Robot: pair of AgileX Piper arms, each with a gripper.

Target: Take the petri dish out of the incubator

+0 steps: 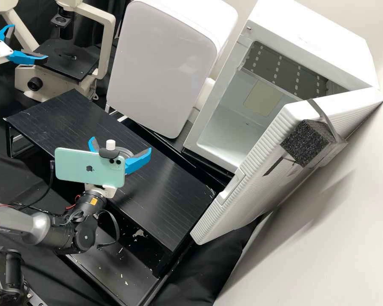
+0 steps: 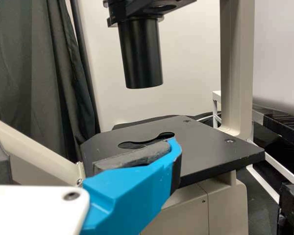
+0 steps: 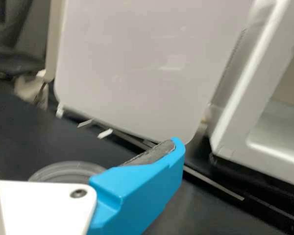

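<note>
Nearest in the high view is a green phone (image 1: 89, 168) on the right gripper (image 1: 121, 144), with blue fingers wide apart. The petri dish (image 1: 124, 151) is between them, over the black tabletop (image 1: 170, 187). The open incubator (image 1: 310, 38) is at two o'clock from it; the left gripper (image 1: 29, 42), spread too, is at eleven.

Left wrist view: a finger is near the microscope (image 2: 142, 54).

Right wrist view: the dish looks light and hard, but slippery and easy to crack. Pinch its round sides softly.

A lab, with microscope (image 1: 104, 51) and incubator (image 1: 208, 102).
</note>
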